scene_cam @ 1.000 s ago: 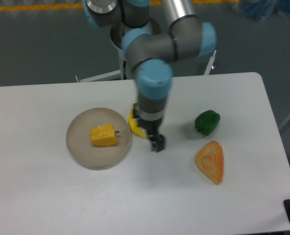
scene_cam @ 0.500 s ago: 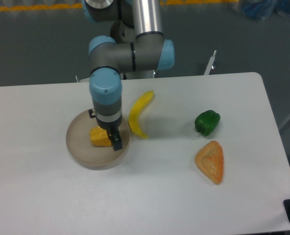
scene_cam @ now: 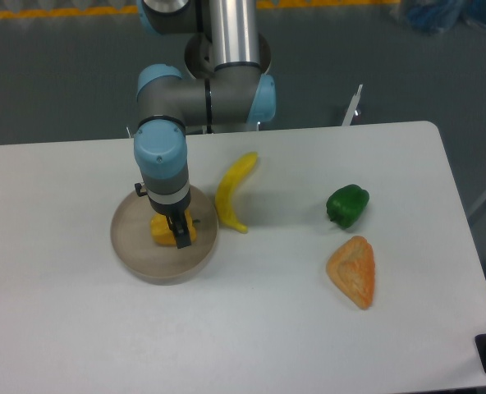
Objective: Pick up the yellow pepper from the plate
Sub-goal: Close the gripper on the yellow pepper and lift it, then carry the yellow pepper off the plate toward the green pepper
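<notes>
While the arm reaches down from the far side, the gripper (scene_cam: 180, 235) stands right over the yellow pepper (scene_cam: 166, 229), which lies on the plate (scene_cam: 136, 250) at the left part of the table (scene_cam: 251, 328). This pepper is small and blocky, yellow-orange, and the wrist hides much of it. One dark finger shows in front of the pepper; I cannot tell if the fingers are closed on it or apart. Just right of the plate lies a curved banana (scene_cam: 234, 192). Further right are a green pepper (scene_cam: 346, 204) and, nearer, an orange wedge-shaped toy (scene_cam: 354, 270). No readable writing or label is visible anywhere.
</notes>
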